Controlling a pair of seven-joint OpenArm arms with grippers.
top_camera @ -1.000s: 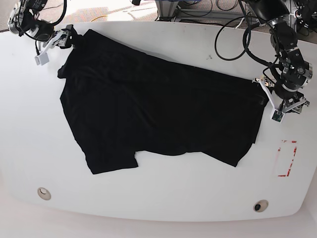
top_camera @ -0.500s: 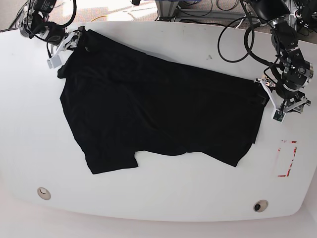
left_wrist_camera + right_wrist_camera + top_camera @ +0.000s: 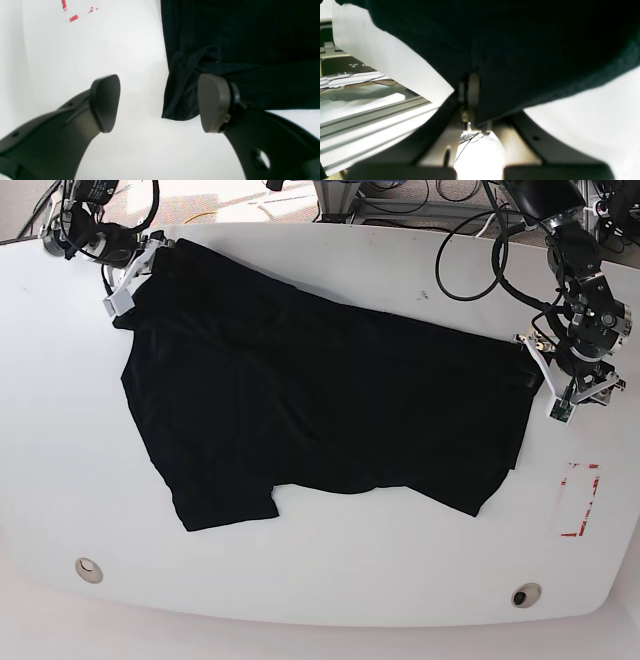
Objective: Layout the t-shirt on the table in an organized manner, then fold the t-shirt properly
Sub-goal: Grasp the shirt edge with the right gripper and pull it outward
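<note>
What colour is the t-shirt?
Black all over. The t-shirt shows best in the base view, spread on the white table.

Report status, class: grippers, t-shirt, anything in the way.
Right gripper shut on t-shirt corner. Left gripper open at opposite corner. Nothing blocking.

There is one tabletop (image 3: 330,590), white with rounded corners. On it lies one black t-shirt (image 3: 320,410), spread from the far left corner toward the right edge. I count two small round holes (image 3: 89,569) near the front edge, one by the front left corner and one by the front right corner. There is one red tape rectangle (image 3: 578,500) close to the right edge. Two robot arms are present, so two pincers: the right pincer (image 3: 125,285) at the far left corner and the left pincer (image 3: 556,385) at the right edge.
</note>
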